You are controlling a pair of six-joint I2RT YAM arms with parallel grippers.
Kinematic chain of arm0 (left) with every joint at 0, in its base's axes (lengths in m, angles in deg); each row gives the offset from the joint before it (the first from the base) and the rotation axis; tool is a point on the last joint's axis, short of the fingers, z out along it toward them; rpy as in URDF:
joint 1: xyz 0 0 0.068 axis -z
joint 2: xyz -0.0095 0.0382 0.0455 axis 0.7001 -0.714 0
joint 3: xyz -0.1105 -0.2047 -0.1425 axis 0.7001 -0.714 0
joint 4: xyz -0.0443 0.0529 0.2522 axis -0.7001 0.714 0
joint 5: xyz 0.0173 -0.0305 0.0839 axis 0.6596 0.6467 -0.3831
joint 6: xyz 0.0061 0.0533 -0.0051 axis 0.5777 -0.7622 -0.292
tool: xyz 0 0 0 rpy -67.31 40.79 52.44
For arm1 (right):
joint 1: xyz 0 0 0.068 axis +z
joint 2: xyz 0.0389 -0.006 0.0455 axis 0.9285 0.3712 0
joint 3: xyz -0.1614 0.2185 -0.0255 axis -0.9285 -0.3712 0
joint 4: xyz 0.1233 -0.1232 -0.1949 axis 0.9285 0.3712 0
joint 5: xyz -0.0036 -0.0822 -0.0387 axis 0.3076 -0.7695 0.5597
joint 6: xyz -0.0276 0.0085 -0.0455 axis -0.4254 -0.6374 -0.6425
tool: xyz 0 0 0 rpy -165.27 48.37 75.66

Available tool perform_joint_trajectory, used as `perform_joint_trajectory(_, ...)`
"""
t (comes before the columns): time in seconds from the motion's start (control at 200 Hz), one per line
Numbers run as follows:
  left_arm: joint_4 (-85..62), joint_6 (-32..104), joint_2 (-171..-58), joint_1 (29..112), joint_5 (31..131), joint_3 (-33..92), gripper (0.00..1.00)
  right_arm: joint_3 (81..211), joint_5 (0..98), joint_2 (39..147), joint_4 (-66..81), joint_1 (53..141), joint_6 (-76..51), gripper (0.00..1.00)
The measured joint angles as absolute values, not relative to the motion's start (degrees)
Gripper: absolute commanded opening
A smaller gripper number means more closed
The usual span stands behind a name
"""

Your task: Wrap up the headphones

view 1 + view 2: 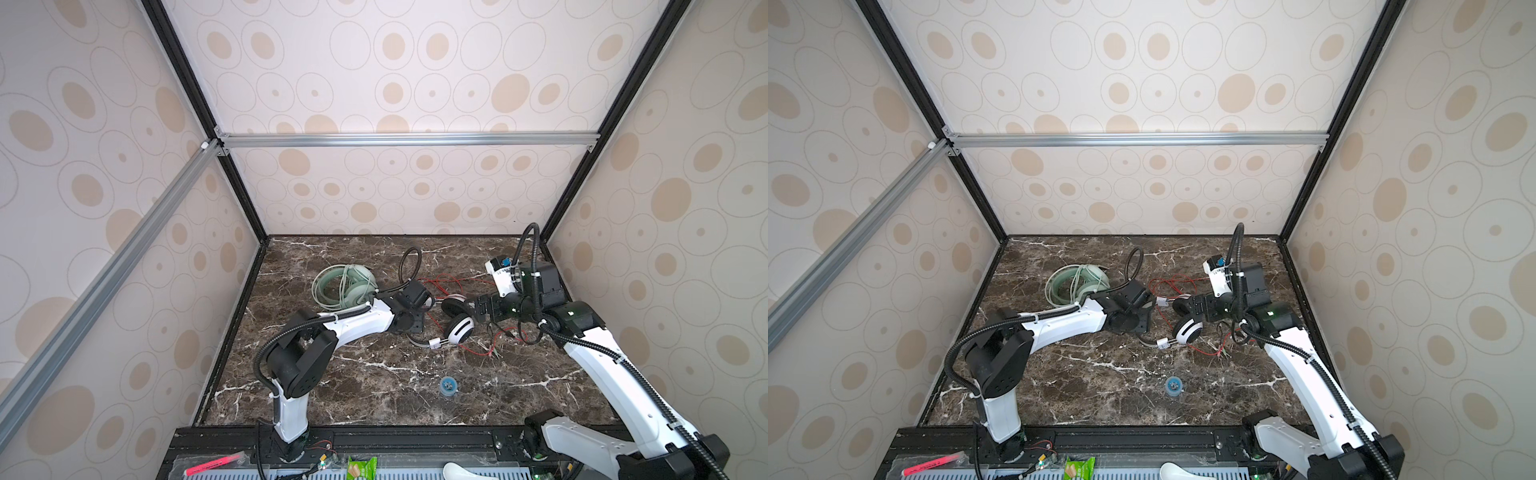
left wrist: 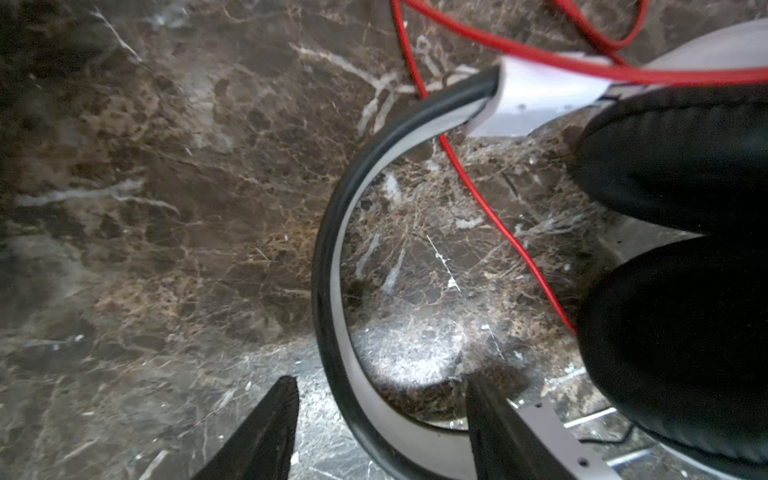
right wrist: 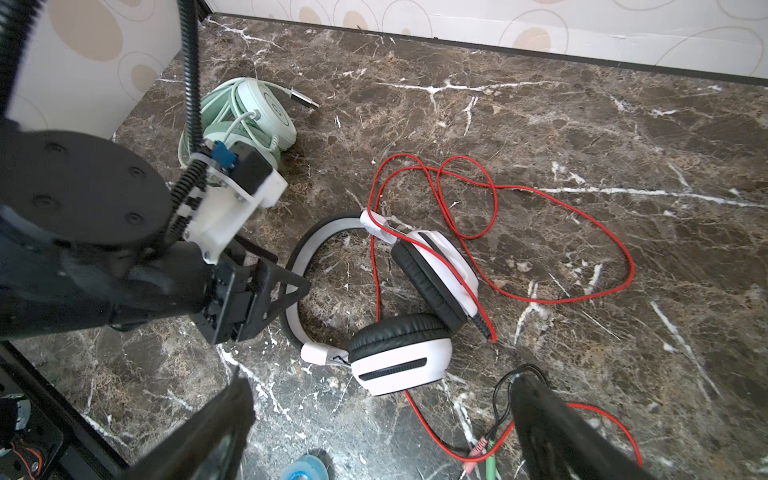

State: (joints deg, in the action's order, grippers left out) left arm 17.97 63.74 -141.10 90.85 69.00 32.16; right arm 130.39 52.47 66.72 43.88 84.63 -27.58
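The white-and-black headphones (image 1: 459,328) (image 1: 1187,330) (image 3: 399,361) lie on the marble table, earcups together. Their thin red cord (image 3: 582,291) (image 1: 449,282) sprawls in loose loops behind and beside them. My left gripper (image 2: 380,386) (image 1: 417,330) is open and points down astride the grey-and-black headband (image 2: 332,257). The band runs between the fingers with a gap on either side. My right gripper (image 3: 382,380) (image 1: 478,309) hangs wide open just right of the earcups, holding nothing. The mint green headphones (image 1: 345,286) (image 1: 1077,284) (image 3: 253,112) sit at the back left with their cord wound round them.
A small blue tape roll (image 1: 449,385) (image 1: 1174,385) lies near the front middle. The red cord's pink and green plugs (image 3: 486,449) rest by my right finger. Patterned walls close in both sides and the back. A pink marker (image 1: 214,464) and a green packet (image 1: 361,467) lie on the front rail.
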Motion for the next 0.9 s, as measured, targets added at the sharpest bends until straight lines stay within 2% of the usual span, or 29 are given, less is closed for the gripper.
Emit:
perform_joint_trajectory(0.195,17.88,64.73,-145.84,90.65,68.41,33.29,0.57,130.28,52.53,65.72,43.91,84.63,-27.56,0.99)
perform_joint_trajectory(0.34,17.60,64.86,-147.59,90.04,67.91,34.96,0.46,130.28,52.67,65.32,43.88,84.63,-27.30,0.99)
perform_joint_trajectory(0.685,19.13,64.42,-150.19,89.25,65.03,38.58,0.00,130.00,52.69,65.30,43.75,84.63,-26.88,0.99)
perform_joint_trajectory(0.9,23.13,60.49,-146.98,88.84,61.31,39.87,0.00,130.78,54.06,65.43,44.15,84.63,-26.16,0.98)
